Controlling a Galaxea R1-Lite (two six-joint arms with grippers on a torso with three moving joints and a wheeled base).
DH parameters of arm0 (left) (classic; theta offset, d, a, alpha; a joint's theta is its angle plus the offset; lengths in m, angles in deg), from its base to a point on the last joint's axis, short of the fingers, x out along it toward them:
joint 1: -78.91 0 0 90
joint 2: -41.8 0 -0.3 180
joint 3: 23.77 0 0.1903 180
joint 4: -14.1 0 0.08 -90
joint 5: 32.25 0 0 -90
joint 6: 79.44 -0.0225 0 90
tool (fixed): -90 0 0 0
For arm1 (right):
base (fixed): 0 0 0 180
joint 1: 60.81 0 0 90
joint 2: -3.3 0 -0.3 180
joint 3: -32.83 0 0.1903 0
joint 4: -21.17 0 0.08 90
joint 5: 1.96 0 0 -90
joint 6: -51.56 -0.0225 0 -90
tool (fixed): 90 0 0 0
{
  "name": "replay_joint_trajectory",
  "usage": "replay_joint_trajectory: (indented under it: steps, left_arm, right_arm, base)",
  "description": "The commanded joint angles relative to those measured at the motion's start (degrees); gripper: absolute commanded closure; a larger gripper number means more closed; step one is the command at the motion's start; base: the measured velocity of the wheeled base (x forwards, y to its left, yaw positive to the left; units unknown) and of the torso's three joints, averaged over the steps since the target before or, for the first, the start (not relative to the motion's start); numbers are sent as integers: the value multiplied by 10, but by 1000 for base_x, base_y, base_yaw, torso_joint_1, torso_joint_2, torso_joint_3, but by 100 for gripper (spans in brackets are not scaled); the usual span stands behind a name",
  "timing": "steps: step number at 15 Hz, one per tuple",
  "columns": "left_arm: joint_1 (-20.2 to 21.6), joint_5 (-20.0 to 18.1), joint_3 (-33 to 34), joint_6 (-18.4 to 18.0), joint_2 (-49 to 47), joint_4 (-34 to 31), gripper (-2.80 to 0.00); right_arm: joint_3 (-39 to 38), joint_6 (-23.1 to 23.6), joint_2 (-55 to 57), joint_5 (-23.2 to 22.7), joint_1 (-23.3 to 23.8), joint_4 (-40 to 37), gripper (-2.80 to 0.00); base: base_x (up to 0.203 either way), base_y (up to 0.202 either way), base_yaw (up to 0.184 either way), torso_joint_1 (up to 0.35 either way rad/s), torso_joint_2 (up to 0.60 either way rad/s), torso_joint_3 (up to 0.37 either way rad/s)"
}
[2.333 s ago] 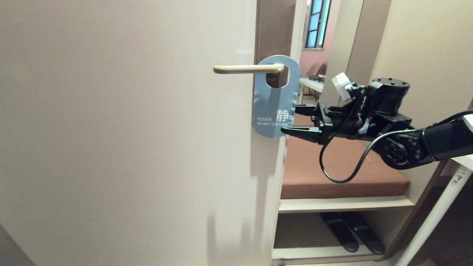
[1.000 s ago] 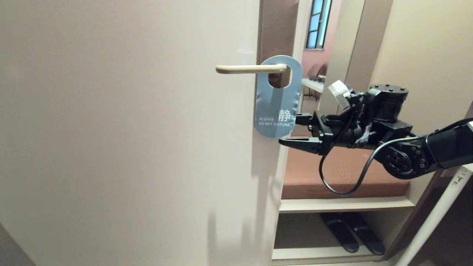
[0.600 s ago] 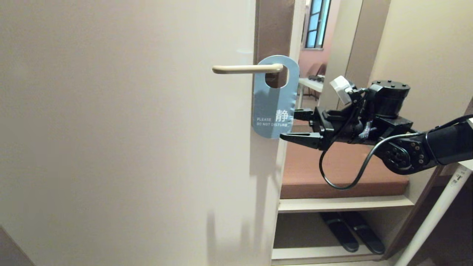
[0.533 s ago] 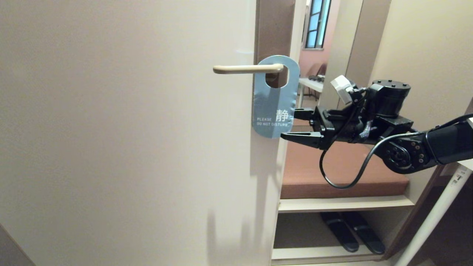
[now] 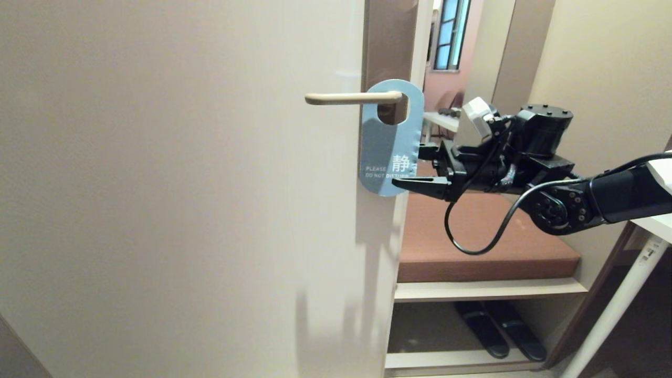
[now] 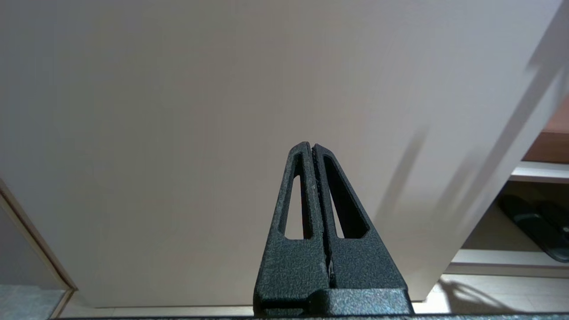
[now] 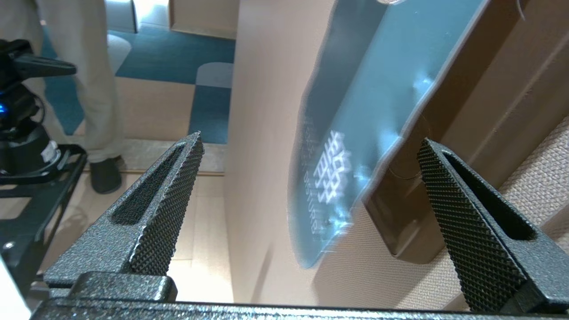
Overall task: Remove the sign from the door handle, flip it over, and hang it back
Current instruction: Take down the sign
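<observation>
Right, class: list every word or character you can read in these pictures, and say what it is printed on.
"PLEASE DO NOT DISTURB": small white print low on the blue sign hanging on the door handle.
"静": large white character beside it, on the same sign.
Nothing else is readable.

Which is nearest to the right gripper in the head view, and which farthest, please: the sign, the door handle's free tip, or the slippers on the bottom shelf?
From the right gripper:
1. Sign, at the gripper's fingertips, hanging at the door edge.
2. Door handle's tip, up and to the left, on the door face.
3. Slippers, far below, on the bottom shelf.
</observation>
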State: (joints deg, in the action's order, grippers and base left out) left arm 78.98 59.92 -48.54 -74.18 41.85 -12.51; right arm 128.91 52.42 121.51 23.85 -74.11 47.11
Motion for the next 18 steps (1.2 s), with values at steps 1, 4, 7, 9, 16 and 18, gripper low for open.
replay_joint_trajectory:
  steps: [1, 4, 7, 9, 16, 18]
  left_arm:
    - [0, 0, 0, 1, 0, 0, 0]
    - [0, 0, 0, 0, 0, -1, 0]
    - [0, 1, 0, 0, 0, 0, 0]
    - [0, 0, 0, 1, 0, 0, 0]
    - [0, 1, 0, 1, 0, 0, 0]
    - [0, 1, 0, 1, 0, 0, 0]
  right_arm:
    - [7, 0, 10, -1, -2, 3, -280]
    - [8, 0, 13, -1, -3, 3, -280]
    - [2, 0, 12, -1, -7, 3, -280]
    - [2, 0, 12, -1, -11, 3, -280]
    - [-2, -2, 9, -1, -30, 3, -280]
    - [-1, -2, 10, 0, -34, 3, -280]
  base:
    - [0, 0, 0, 0, 0, 0]
    - [0, 0, 0, 0, 0, 0]
    - [0, 0, 0, 0, 0, 0]
    - [0, 0, 0, 0, 0, 0]
    - [0, 0, 0, 0, 0, 0]
    - [0, 0, 0, 0, 0, 0]
